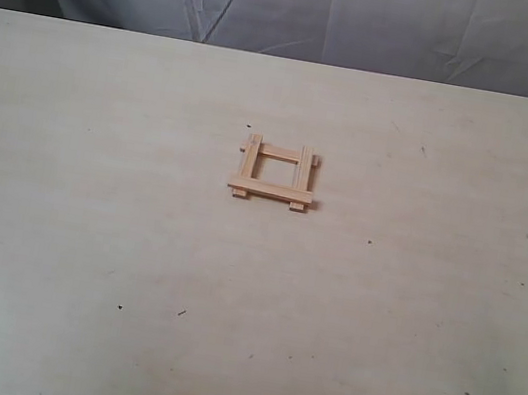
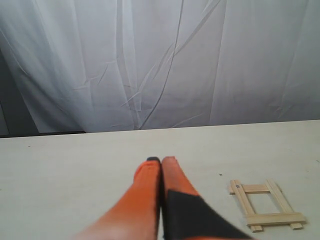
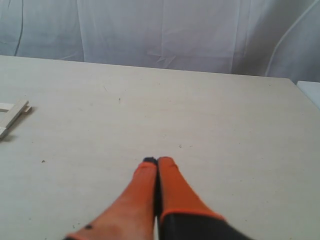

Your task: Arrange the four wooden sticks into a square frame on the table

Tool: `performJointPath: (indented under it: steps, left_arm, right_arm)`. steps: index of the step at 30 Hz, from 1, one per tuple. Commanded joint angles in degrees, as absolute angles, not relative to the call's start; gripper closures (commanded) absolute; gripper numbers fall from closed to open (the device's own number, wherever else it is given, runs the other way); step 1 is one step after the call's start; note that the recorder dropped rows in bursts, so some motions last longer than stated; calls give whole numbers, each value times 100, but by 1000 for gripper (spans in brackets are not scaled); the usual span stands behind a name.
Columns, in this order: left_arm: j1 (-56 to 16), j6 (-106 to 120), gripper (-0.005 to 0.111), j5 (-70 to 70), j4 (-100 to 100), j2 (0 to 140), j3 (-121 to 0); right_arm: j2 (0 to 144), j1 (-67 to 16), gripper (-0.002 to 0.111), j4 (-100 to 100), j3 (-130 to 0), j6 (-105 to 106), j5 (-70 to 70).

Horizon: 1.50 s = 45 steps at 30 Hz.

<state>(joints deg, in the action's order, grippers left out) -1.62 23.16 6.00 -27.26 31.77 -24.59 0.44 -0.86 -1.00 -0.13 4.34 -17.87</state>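
The four wooden sticks lie as a small square frame [image 1: 274, 172] near the middle of the table [image 1: 86, 229], ends overlapping at the corners and the middle hollow. The left wrist view shows the same square frame [image 2: 267, 205] off to one side of my left gripper [image 2: 161, 160], whose orange fingers are pressed together with nothing between them. My right gripper [image 3: 157, 161] is shut too and holds nothing; only a corner of the square frame [image 3: 11, 116] shows at the edge of that view. Neither gripper appears in the exterior view, and both are well apart from the frame.
A creased white cloth [image 1: 306, 7] hangs behind the table's far edge. Small dark specks [image 1: 120, 307] dot the pale surface. A white object [image 3: 311, 91] sits past the table's side edge in the right wrist view.
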Motion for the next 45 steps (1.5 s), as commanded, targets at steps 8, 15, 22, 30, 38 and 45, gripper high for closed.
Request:
performJointPath:
  steps: [8,15,22,30,38,45]
  left_arm:
    - [-178,2334,107,784,-2351,2781,-2280]
    - [-189,2334,107,784,-1873,1384,-1052]
    - [-189,2323,107,721,-1708,0,0]
    - [-179,2315,107,1445,-1477,0,0]
    - [-179,540,107,1436,-573,0,0]
    - [-179,84,107,1423,-398,0,0]
  right_arm:
    - [0,-47,109,-44,0,429,-1742]
    - [0,-47,109,-44,0,429,-1742]
    - [0,-47,109,-44,0,429,-1742]
    - [0,-47,109,-56,0,429,-1742]
    - [0,-47,109,-56,0,429,-1742]
    - [0,-47,109,-56,0,429,-1742]
